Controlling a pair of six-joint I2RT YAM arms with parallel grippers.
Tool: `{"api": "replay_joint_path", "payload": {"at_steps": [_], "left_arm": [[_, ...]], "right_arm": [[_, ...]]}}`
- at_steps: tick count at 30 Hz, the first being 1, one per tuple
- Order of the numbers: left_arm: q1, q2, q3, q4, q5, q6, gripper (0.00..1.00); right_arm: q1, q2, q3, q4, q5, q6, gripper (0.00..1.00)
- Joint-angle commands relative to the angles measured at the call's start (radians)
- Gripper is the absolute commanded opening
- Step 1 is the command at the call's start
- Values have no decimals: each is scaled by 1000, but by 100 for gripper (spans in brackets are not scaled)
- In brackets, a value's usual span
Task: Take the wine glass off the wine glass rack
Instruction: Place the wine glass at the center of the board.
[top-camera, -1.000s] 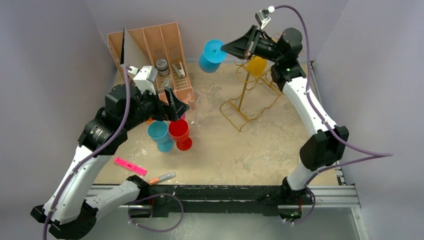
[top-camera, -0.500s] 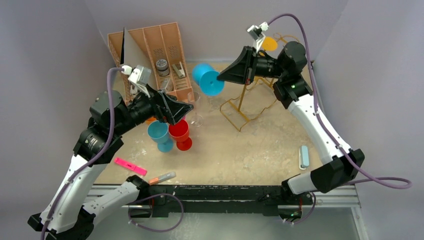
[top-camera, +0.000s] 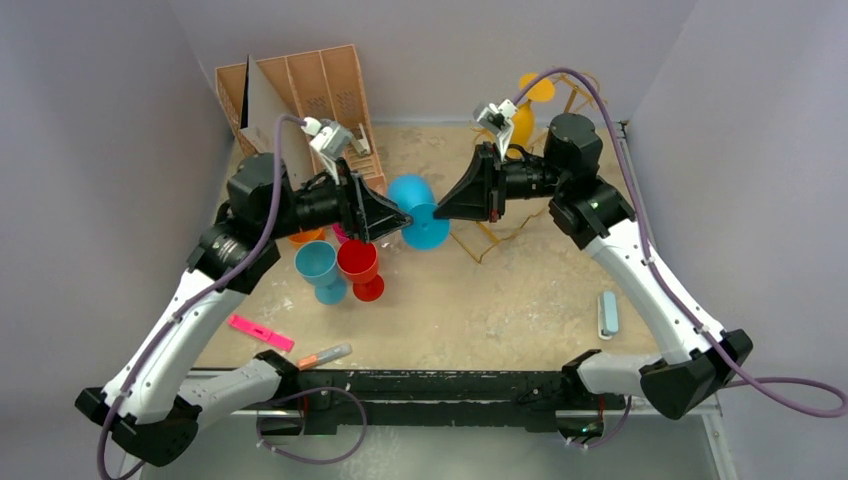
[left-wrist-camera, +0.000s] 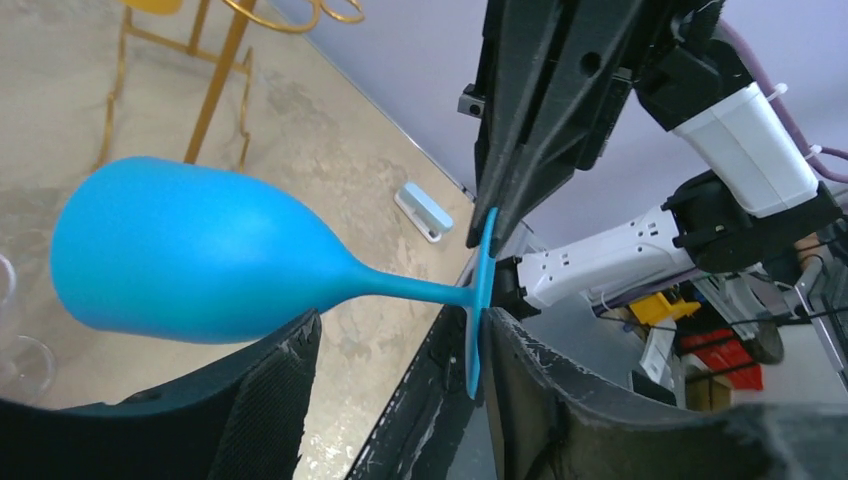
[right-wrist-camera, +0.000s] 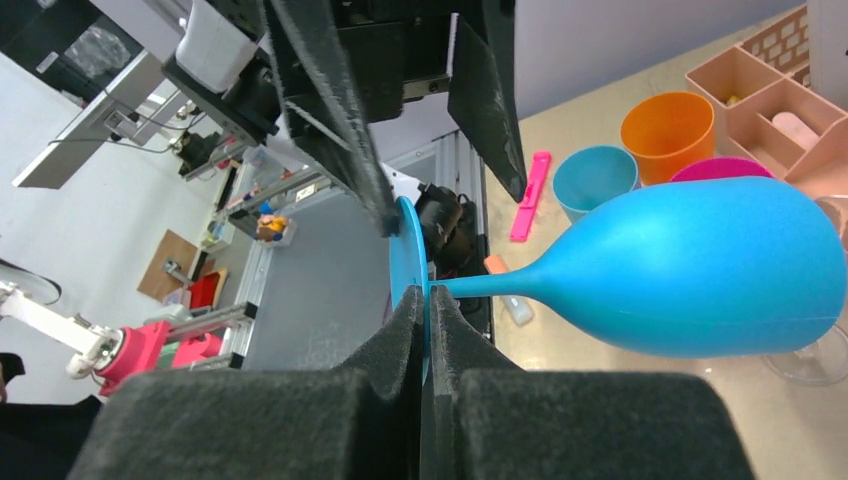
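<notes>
My right gripper (top-camera: 442, 210) (right-wrist-camera: 427, 297) is shut on the round foot of a blue wine glass (top-camera: 420, 225) (right-wrist-camera: 700, 265) and holds it sideways in the air over the middle of the table. My left gripper (top-camera: 398, 220) (left-wrist-camera: 400, 345) is open, with its fingers on either side of the glass's foot. The foot rests against its right finger (left-wrist-camera: 540, 380). The gold wire wine glass rack (top-camera: 490, 228) (left-wrist-camera: 215, 90) stands behind at the right. A yellow wine glass (top-camera: 520, 122) is still up by its hanger arms.
Blue (top-camera: 318, 265), red (top-camera: 357, 262) and orange (top-camera: 300, 238) cups stand left of centre. A tan slotted organiser (top-camera: 310, 90) is at the back left. A pink marker (top-camera: 260, 332), an orange-tipped marker (top-camera: 325, 355) and a pale blue device (top-camera: 607, 313) lie near the front.
My right arm carried the blue glass from high beside the rack down to the table's middle. My left arm swung right, and its open fingers now flank the foot.
</notes>
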Motion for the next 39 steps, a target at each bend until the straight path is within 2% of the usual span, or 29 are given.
{"api": "replay_joint_path", "payload": {"at_steps": [1,4,7,12,15,17,19,22,25,27,29,30,32,34,37,39], "left_arm": [[5,49,9,24,128,-20,51],[5,69,3,33,169,-28,36],[5,70,1,41,184,-26,26],[5,97,-1,35,279,-23,24],[-3,114,0,22,314,-16,15],[-3,113,3,2,310,-6,12],[-4,110,3,-9,305,3,14],[-4,112,8,-27,308,15,25],[-3,122,18,-59,308,31,25],[-4,126,24,-71,304,36,18],[-4,126,27,-73,299,41,3],[-4,124,30,-73,295,45,0],[-5,106,32,-63,286,52,0],[-5,77,23,-31,283,56,0],[-5,38,9,9,262,62,0],[-5,19,3,16,245,68,0]], "right_arm": [[9,-46,-36,-23,22,-49,0],[11,-54,-72,9,32,-19,0],[12,-54,-91,17,61,-5,0],[12,-48,-102,18,119,-5,0],[12,-41,-101,27,136,6,0],[12,-40,-103,42,136,21,0],[12,-39,-106,65,129,40,0],[12,-46,-115,96,116,60,0],[12,-53,-119,132,99,74,0],[13,-58,-120,145,91,85,0],[12,-61,-120,143,86,84,0],[13,-61,-121,140,84,83,0],[13,-64,-128,129,91,78,0],[13,-66,-145,119,112,66,14],[12,-65,-178,140,104,84,45],[13,-72,-206,197,77,129,56]]}}
